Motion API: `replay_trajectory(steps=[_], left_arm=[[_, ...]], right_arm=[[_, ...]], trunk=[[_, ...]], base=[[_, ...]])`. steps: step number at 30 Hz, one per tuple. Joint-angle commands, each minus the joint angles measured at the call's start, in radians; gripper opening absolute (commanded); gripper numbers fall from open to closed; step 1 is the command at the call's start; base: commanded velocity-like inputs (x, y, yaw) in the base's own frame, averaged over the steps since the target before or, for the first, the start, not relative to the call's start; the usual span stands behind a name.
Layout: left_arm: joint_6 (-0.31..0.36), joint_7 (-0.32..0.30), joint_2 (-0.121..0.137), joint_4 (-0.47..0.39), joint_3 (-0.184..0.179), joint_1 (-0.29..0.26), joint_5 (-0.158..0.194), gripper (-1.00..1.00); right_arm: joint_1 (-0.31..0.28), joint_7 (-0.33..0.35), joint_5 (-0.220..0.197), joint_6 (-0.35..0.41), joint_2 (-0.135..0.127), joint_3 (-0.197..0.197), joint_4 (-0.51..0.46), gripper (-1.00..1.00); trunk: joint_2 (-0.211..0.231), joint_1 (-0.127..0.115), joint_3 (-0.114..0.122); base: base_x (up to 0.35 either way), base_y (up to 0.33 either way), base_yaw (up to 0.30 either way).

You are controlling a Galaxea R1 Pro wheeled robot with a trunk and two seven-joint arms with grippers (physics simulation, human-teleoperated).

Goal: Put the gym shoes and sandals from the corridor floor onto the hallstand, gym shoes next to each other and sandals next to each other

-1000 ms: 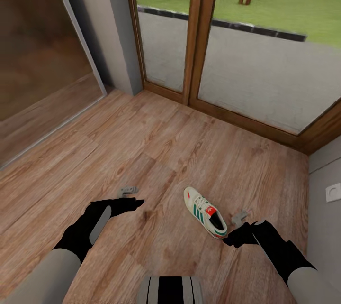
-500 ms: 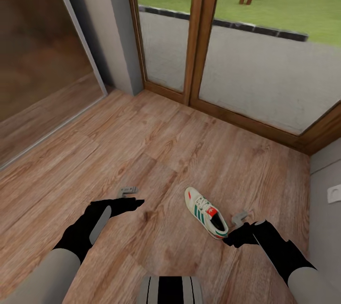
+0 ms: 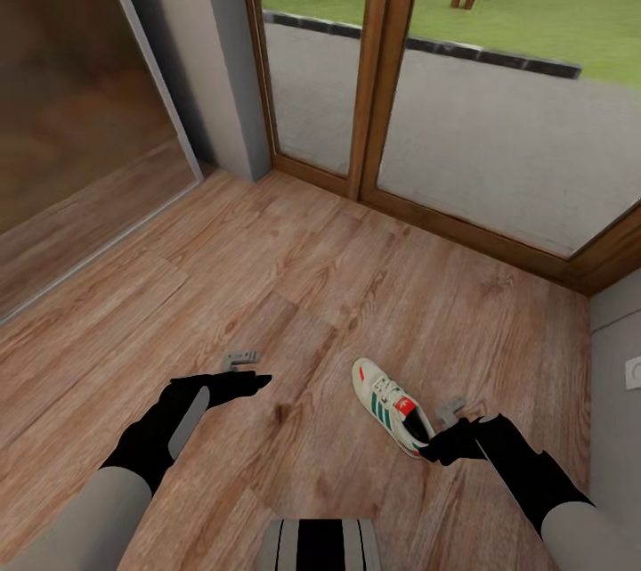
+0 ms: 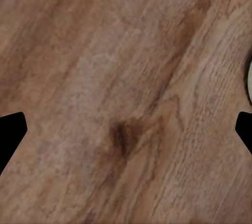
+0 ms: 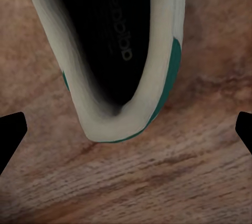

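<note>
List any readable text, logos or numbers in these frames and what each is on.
"adidas": printed in grey on the dark insole of the gym shoe, seen in the right wrist view; rotated and slightly blurred, but legible.
Red tongue patch on the same shoe in the head view: any mark on it is too small to read.
No legible text on the wood floor, the glass doors or the wall outlet.

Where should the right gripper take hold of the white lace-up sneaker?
Probably the heel collar of the white lace-up sneaker, from above: it lies upright on the wooden floor, its open heel rim directly beneath the open right gripper.
</note>
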Motion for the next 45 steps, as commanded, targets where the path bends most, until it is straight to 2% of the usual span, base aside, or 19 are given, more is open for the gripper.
replay_trajectory(steps=[1,10,18,38,42,45], left_arm=[[0.004,0.000,0.001,-0.001,-0.002,0.000,0.002,1.00],[0.004,0.000,0.001,-0.001,-0.002,0.000,0.002,1.00],[0.004,0.000,0.001,-0.001,-0.002,0.000,0.002,1.00],[0.004,0.000,0.001,-0.001,-0.002,0.000,0.002,1.00],[0.004,0.000,0.001,-0.001,-0.002,0.000,0.002,1.00],[0.004,0.000,0.001,-0.001,-0.002,0.000,0.002,1.00]], right_arm=[[0.000,0.007,0.010,0.002,-0.001,0.002,-0.002,1.00],[0.000,0.007,0.010,0.003,-0.001,0.002,-0.002,1.00],[-0.001,0.007,0.010,0.003,-0.001,0.002,-0.002,1.00],[0.000,0.007,0.013,0.003,-0.001,0.002,-0.002,1.00],[-0.001,0.007,0.013,0.003,-0.001,0.002,-0.002,1.00],[-0.001,0.007,0.013,0.003,-0.001,0.002,-0.002,1.00]], trunk=[[0.000,0.000,-0.001],[0.000,0.000,-0.003],[-0.002,0.003,-0.044],[-0.002,0.003,-0.051],[-0.003,0.005,-0.069],[-0.003,0.005,-0.071]], base=[[0.004,0.003,0.000],[0.001,0.001,0.000],[0.000,0.000,0.000],[0.000,0.000,0.000],[0.000,0.000,0.000],[0.000,0.000,0.000]])
